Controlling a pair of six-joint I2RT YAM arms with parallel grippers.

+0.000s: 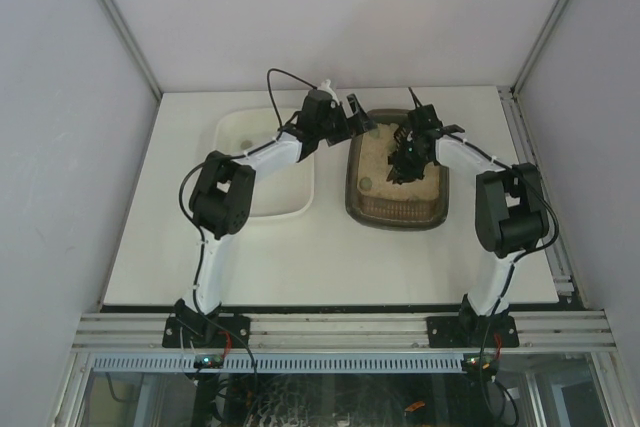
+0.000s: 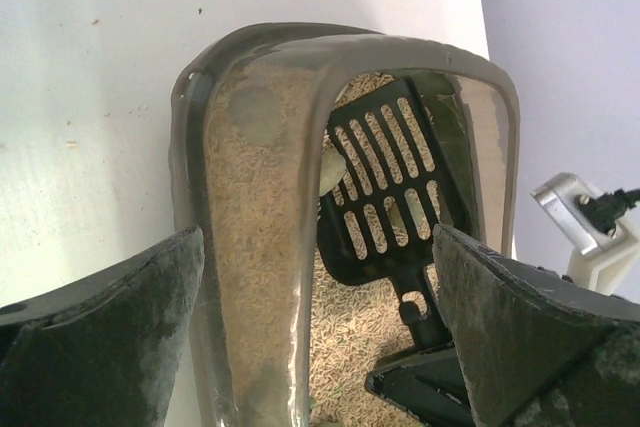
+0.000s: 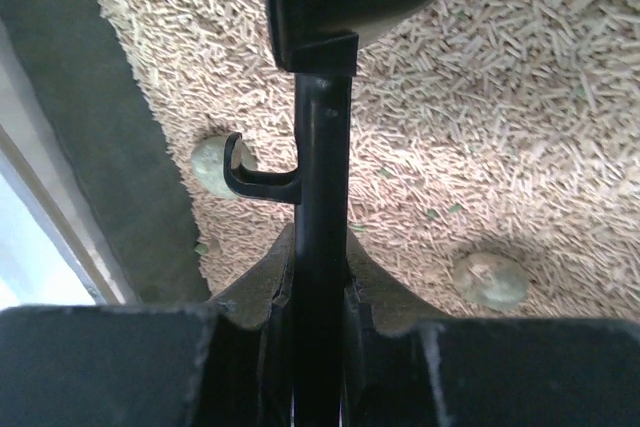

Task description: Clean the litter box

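Observation:
The litter box (image 1: 432, 209), a dark brown tray of tan litter, sits right of centre on the table. My left gripper (image 1: 357, 125) is open at its far left corner. In the left wrist view its fingers (image 2: 110, 347) stand wide apart, astride the box's side wall (image 2: 250, 277). My right gripper (image 1: 407, 159) is over the litter, shut on the handle of the black slotted scoop (image 3: 320, 147). The scoop's head (image 2: 385, 187) rests on the litter. Two grey-green clumps (image 3: 490, 279) (image 3: 212, 169) lie beside the handle; one more (image 1: 367, 183) shows near the left wall.
A white tub (image 1: 280, 192) stands just left of the litter box, with my left arm reaching across it. Enclosure walls and an aluminium rail (image 1: 340, 329) bound the white table (image 1: 300, 257). The right arm's wrist camera (image 2: 590, 232) shows close to my left gripper.

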